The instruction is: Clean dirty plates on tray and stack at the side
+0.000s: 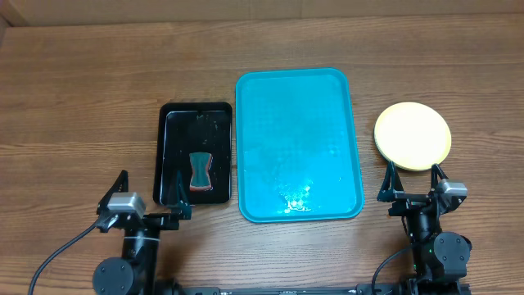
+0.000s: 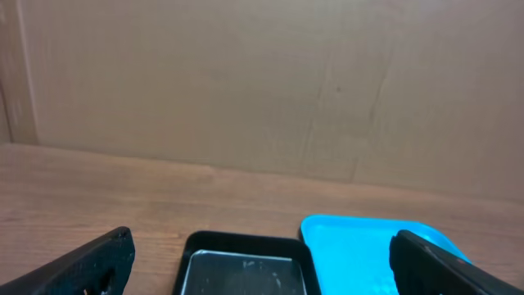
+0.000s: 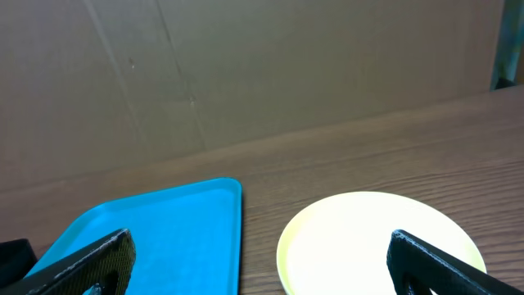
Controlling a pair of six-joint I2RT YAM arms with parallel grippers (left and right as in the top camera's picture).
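Now, overhead shows you the sponge (image 1: 200,170) in the black tray (image 1: 196,109); left wrist misses it. Your left end effector (image 1: 151,190) and right end effector (image 1: 414,174) gape open; plate (image 1: 413,131) sits right of the tray (image 1: 299,123).

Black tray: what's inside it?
One hourglass-shaped teal sponge lies in the black tray, toward the robot's side. The tray floor beneath the sponge is covered.

Table: the table (image 1: 82,82) is brown wood grain and fills my overhead view, the grain running left to right.
Wall: a plain tan panel (image 2: 246,82) stands ahead of me at the table's far edge, filling the upper part of both my wrist views.
Marks: faint slanting creases (image 2: 377,98) cross it.
Upper right, right wrist view: a dark vertical strip (image 3: 497,49).
Light: soft, even.
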